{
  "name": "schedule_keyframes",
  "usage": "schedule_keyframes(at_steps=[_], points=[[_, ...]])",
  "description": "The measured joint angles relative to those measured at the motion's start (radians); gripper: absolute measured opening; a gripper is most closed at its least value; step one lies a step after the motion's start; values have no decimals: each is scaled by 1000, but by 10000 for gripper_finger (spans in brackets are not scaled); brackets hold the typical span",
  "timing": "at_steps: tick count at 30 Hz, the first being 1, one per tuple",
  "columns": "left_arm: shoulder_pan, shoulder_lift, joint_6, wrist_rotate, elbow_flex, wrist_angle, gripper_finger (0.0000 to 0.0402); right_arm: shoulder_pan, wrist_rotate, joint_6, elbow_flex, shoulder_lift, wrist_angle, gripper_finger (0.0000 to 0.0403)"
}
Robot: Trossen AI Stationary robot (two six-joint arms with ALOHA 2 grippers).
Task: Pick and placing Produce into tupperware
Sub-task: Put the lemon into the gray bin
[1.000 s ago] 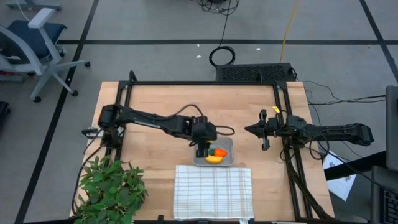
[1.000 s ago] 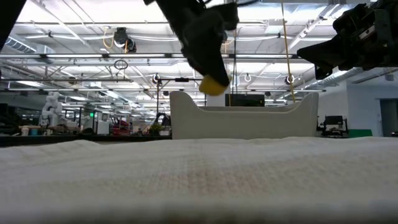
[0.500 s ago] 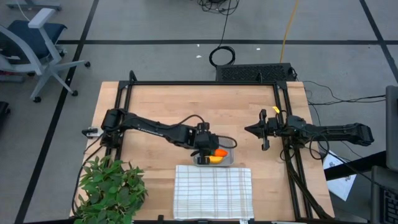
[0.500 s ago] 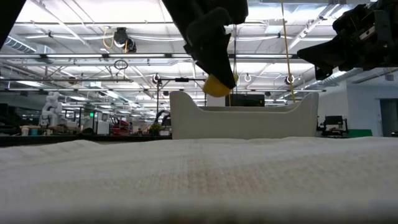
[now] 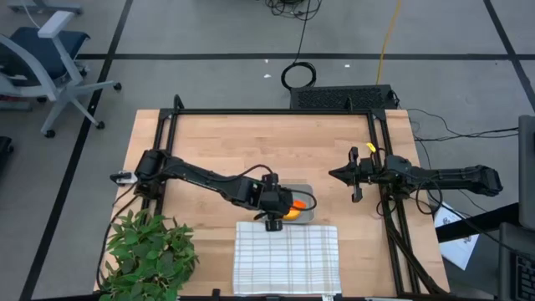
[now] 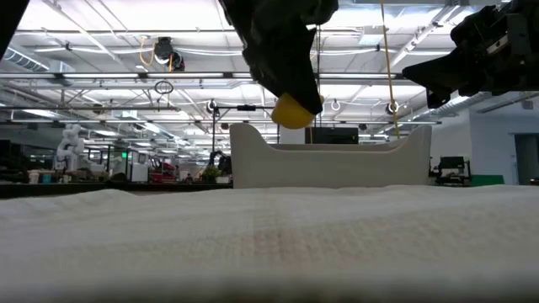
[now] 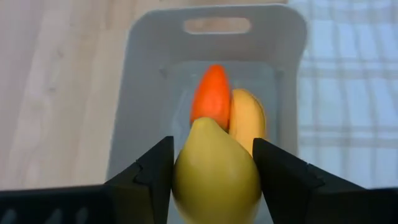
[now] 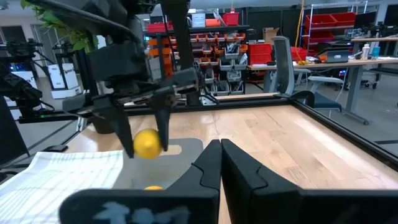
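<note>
- The left gripper (image 7: 214, 180) hangs above the small translucent grey plastic container (image 7: 146, 93), its two dark fingers (image 7: 152, 171) clamped on either side of a small round yellow fruit (image 7: 214, 177).
- In the low view that yellow fruit (image 6: 292, 110) sits at the tip of the left gripper (image 6: 290, 101), clear above the rim of the container (image 6: 328, 164), not touching it.
- From above, the left gripper (image 5: 273, 209) is over the near-left part of the container (image 5: 306, 191), close to the far edge of the white checked cloth (image 5: 287, 257).
- Inside the container lie an orange toy carrot (image 7: 209, 96) and a curved yellow toy banana (image 7: 247, 118), side by side and touching; the carrot's leafy end is hidden behind the held fruit.
- The high view shows a patch of orange (image 5: 297, 204) and yellow (image 5: 290, 214) in the container just beside the gripper.
- The container stands on the light wooden table (image 5: 217, 142), right against the far edge of the cloth.
- The right gripper (image 5: 341, 175) waits well off to the right side of the table, raised, its fingers pressed together and holding nothing; in its own wrist view the closed fingers (image 8: 214, 165) point toward the left arm and its fruit (image 8: 147, 144).
- A big leafy green plant (image 5: 149, 255) stands at the near-left corner of the table.
</note>
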Motion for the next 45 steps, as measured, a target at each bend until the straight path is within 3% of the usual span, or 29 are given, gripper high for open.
schedule_keyframes(at_steps=[8,27,45], points=[[60,8,-2,80,0,-2,190,0,0,7,0,0,-1,0],[63,78,54,57,-9,5,191,0,0,2,0,2,-25,0],[75,129,9,54,-11,-29,191,0,0,0,0,2,-27,0]])
